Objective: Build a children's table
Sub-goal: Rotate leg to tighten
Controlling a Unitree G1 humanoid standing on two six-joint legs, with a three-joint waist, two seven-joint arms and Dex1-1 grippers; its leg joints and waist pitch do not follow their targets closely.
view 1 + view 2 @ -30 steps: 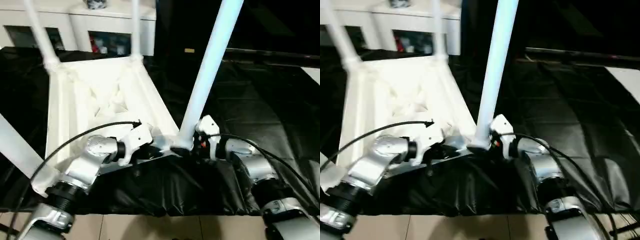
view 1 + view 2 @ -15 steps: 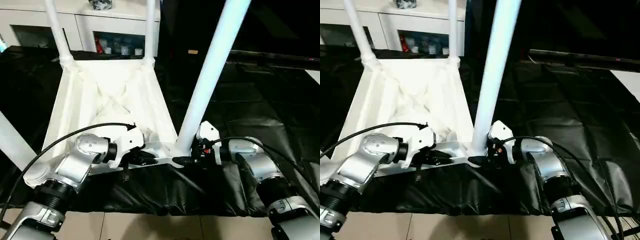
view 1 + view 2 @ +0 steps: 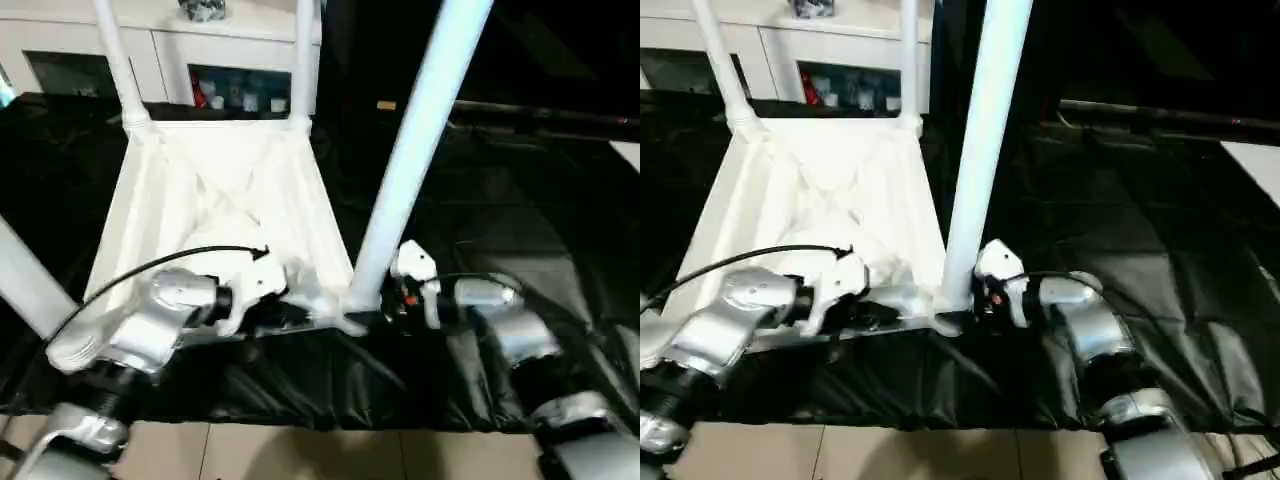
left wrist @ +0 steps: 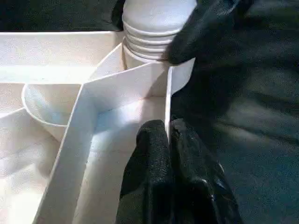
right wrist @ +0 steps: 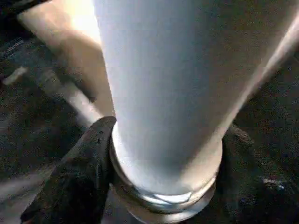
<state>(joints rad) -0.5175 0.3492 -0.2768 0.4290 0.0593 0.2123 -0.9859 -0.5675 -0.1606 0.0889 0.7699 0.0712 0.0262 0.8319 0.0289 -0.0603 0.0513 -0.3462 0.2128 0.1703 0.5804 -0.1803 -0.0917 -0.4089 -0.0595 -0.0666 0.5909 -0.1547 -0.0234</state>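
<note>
The white tabletop [image 3: 215, 200] lies upside down on a worktop [image 3: 520, 200] draped in black sheeting, ribbed underside up. Both silver forearms reach in low from the near edge and bend toward each other, meeting at the tabletop's near right corner.

The left claw [image 4: 169, 140] has its two black fingers [image 4: 152, 158] pressed together on the thin upright rim wall of the tabletop, pinching it just short of the corner socket. Its wrist is turned inward, so the claw points across toward the other arm, and a black cable [image 3: 170, 262] arcs over that forearm.

Right beyond the left claw stands the leg [image 3: 415, 150], a long white tube rising steeply from the corner socket and leaning slightly away to the right. The right claw [image 5: 163, 154] sits at the foot of this leg, its fingers [image 5: 79, 172] spread to either side of the tube and touching it just above the ringed base. That wrist is also turned inward.

Far from both claws, two more legs [image 3: 118, 65] stand upright in the far corners, and a third crosses the near left edge by the left elbow. A white cabinet [image 3: 200, 50] stands behind the worktop.
</note>
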